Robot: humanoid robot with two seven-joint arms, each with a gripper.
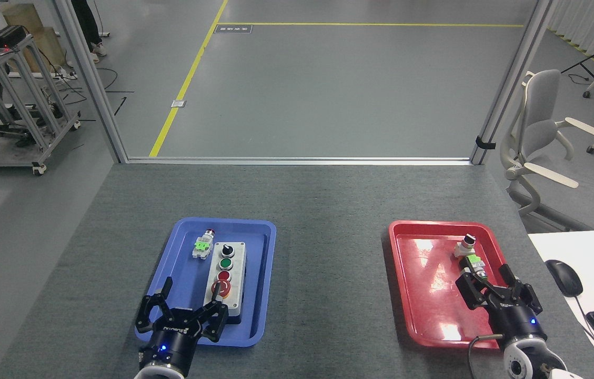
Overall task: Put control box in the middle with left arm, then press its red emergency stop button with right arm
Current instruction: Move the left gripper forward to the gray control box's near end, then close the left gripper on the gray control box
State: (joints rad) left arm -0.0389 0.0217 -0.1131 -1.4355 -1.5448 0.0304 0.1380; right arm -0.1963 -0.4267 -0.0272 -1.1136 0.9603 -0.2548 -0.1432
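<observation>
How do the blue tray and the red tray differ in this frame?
The blue tray holds the control box and one small switch part; the red tray holds only small switch parts. The left gripper hangs open over the blue tray's near edge; the right gripper hangs open over the red tray's right side. Both are rounded rectangles on the grey table.

We find the control box (225, 281) lying lengthwise in the left tray (260, 284), its emergency stop button (221, 287) at the near end of the top row. A small loose switch part (203, 245) lies in the same tray, just beside the box's far left corner. Our left gripper (182, 315) sits over that tray's near edge, in front of the box. The right tray (423, 279) stands well apart across the bare table (328, 210); two switch parts (469, 252) lie in it, behind our right gripper (496, 292).
</observation>
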